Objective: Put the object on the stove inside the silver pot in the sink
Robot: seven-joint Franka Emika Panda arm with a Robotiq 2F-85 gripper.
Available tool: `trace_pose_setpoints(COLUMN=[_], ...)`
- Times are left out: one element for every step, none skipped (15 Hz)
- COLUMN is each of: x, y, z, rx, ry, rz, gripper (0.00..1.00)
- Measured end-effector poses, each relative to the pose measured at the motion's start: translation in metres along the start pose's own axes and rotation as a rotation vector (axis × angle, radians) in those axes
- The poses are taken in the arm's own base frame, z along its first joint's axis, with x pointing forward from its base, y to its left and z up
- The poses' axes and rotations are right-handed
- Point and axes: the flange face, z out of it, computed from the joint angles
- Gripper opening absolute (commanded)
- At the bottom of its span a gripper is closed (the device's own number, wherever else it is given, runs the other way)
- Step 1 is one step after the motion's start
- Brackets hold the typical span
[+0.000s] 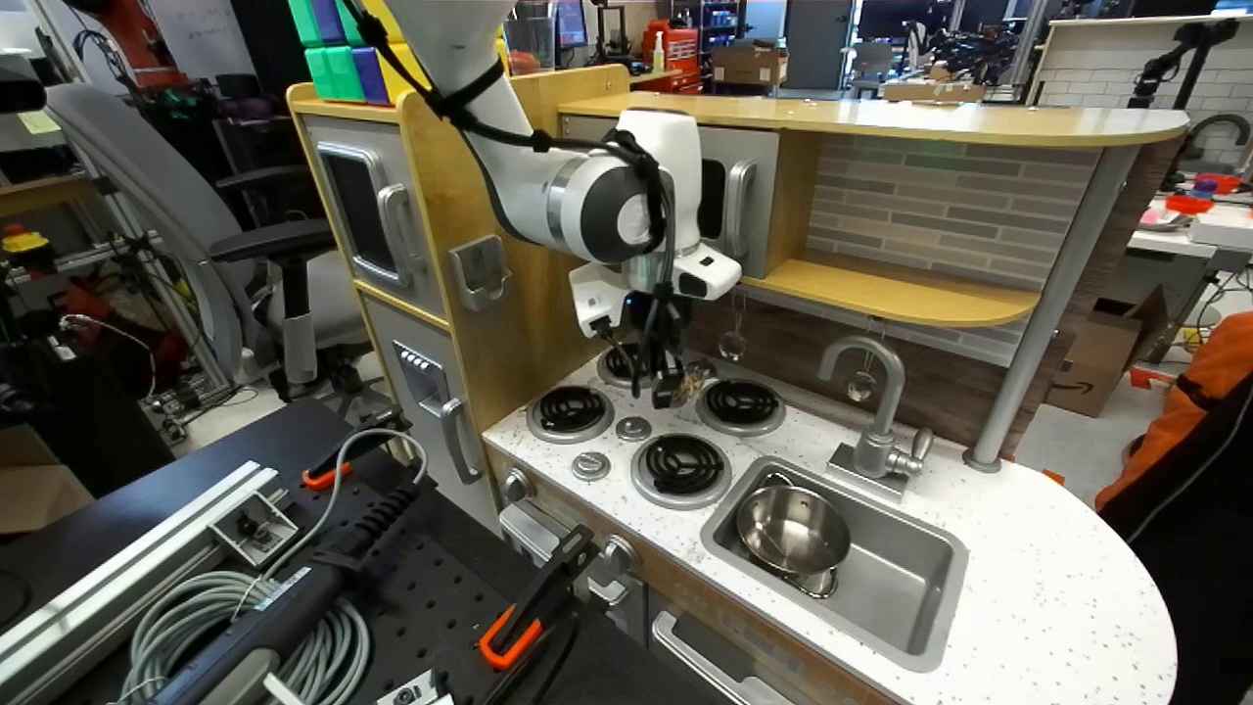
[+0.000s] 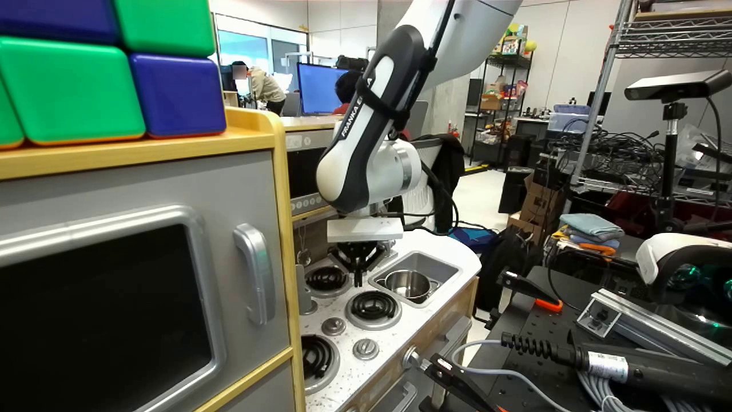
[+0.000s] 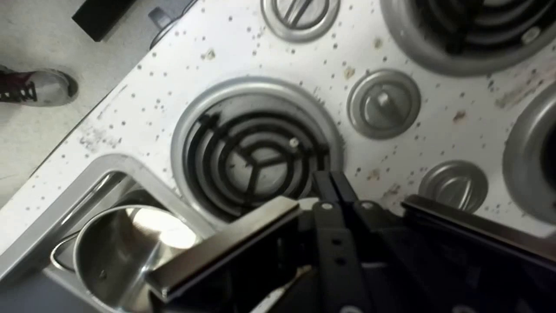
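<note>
The stove with its black burners shows in both exterior views; part of it shows in the wrist view. My gripper points down above the stove, among the burners, its fingertips together. In the wrist view the fingertips overlap one burner's edge, with nothing visible between them. A small brownish thing shows beside the fingertips in an exterior view; I cannot tell what it is. The silver pot sits upright inside the sink, toward the stove end, and also shows in the wrist view.
A curved faucet stands behind the sink. A shelf and hanging crystals are behind the stove. A tall cabinet rises beside the stove. A black bench with tools and cables stands in front.
</note>
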Motion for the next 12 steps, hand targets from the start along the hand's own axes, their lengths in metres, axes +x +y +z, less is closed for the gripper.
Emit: trace_pose_setpoints(x=[0.013,0.024,0.034,0.043,0.050,0.058,0.065,0.071,0.076,0.081,0.084,0.086], y=[0.010,0.021,0.033,0.044,0.056,0.067,0.077,0.088,0.097,0.105,0.111,0.115], z=[-0.003,-0.005,-0.006,-0.006,-0.005,-0.004,-0.003,-0.001,0.001,0.003,0.005,0.008], rx=[-0.004,-0.009,-0.016,-0.023,-0.031,-0.039,-0.047,-0.055,-0.064,-0.071,-0.076,-0.083], ry=[0.014,0.024,0.032,0.037,0.039,0.044,0.048,0.050,0.051,0.049,0.046,0.038], rz=[0.032,0.066,0.102,0.140,0.176,0.212,0.248,0.283,0.316,0.345,0.370,0.391], gripper=[0.01,0.01,0.01,0.01,0.01,0.01,0.01,0.01,0.01,0.28,0.29,0.34])
